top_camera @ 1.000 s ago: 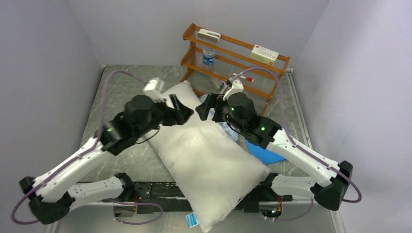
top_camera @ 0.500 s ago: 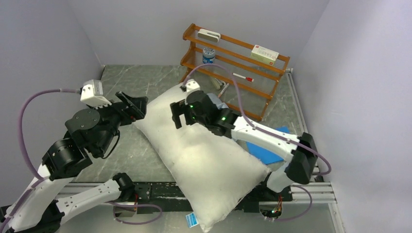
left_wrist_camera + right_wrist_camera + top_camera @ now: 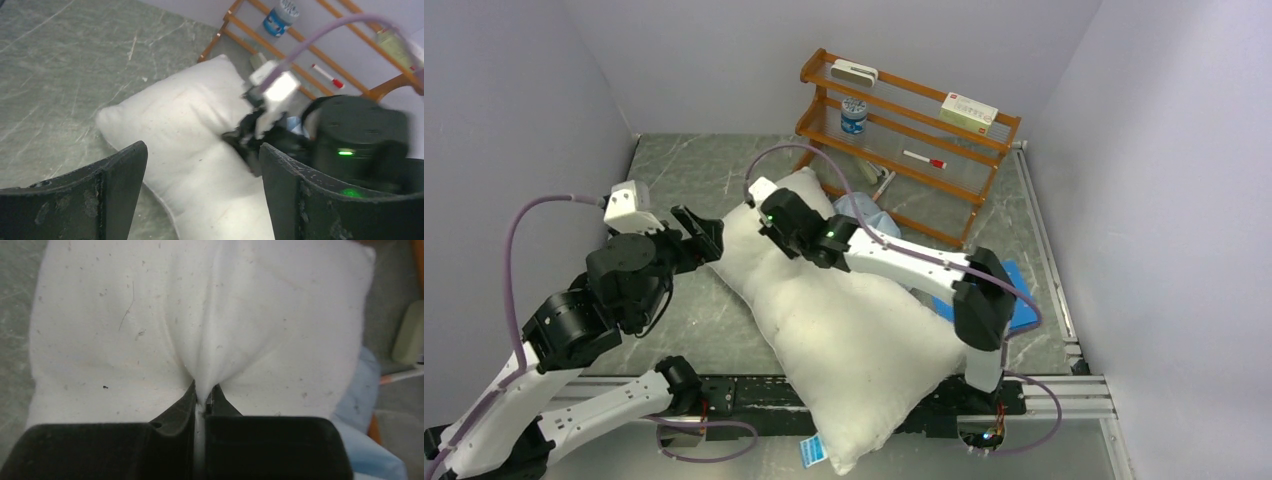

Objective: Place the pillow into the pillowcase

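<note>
The off-white pillow (image 3: 854, 330) lies diagonally across the table, its tagged end hanging over the near edge. My right gripper (image 3: 776, 232) reaches over the pillow's far end and is shut on a pinched fold of its cover (image 3: 202, 390); the fabric bunches up between the jaws. My left gripper (image 3: 712, 238) hovers open just left of that far end, with the pillow (image 3: 190, 125) showing between its fingers but untouched (image 3: 201, 147). The pale blue pillowcase (image 3: 864, 212) lies crumpled behind the pillow near the shelf, mostly hidden; an edge of the pillowcase (image 3: 367, 390) shows in the right wrist view.
A wooden shelf (image 3: 904, 140) stands at the back right, holding a bottle (image 3: 854, 113), boxes and a marker (image 3: 922, 158). A flat bright-blue sheet (image 3: 1024, 300) lies right of the pillow. Walls close in on both sides.
My right arm swung left over the pillow's far end and its jaws closed on the fabric. My left arm pulled back to the left, off the pillow, staying open.
</note>
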{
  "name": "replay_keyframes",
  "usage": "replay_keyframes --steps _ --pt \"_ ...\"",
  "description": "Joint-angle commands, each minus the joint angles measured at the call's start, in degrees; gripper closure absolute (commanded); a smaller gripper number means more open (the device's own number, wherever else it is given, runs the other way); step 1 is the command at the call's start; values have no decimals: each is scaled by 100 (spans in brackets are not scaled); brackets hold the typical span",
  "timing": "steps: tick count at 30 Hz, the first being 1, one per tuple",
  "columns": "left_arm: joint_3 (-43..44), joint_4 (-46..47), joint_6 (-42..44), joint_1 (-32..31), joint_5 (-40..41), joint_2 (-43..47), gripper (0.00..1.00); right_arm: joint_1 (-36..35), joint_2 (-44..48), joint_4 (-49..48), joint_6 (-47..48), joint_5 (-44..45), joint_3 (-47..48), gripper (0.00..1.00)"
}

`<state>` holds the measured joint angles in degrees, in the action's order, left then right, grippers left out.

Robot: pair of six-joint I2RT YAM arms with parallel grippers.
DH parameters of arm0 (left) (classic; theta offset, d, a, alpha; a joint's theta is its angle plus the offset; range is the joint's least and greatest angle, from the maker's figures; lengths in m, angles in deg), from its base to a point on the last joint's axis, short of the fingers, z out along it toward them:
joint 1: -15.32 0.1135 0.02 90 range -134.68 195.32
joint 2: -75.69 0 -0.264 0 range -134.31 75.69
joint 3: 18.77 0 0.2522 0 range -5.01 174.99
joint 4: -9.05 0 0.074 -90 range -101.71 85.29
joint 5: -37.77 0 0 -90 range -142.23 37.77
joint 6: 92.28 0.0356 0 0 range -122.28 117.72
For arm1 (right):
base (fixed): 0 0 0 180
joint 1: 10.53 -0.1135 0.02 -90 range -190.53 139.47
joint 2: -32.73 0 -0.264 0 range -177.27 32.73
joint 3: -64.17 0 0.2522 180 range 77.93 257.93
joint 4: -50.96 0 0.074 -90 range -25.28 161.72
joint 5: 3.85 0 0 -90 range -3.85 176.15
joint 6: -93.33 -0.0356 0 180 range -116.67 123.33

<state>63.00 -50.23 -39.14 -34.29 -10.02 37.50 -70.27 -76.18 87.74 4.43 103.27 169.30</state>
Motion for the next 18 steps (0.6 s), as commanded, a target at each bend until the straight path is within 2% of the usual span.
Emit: replay_keyframes --steps 1,6,11,14,18 --pt "-96 -307 -193 -1 21 25 14 50 1063 -220 558 49 -242 100" --pt "-210 -126 -166 -1 -221 212 19 203 2291 -649 674 420 -712 100" --pt "-123 5 -197 -5 -629 262 22 574 3712 -1065 676 29 -1327 100" --pt "-8 7 -236 -5 -768 153 22 640 4255 -1201 759 -71 -1509 100" --pt "-278 -94 -198 -5 -702 -107 31 694 4785 -1267 887 286 -1549 100"
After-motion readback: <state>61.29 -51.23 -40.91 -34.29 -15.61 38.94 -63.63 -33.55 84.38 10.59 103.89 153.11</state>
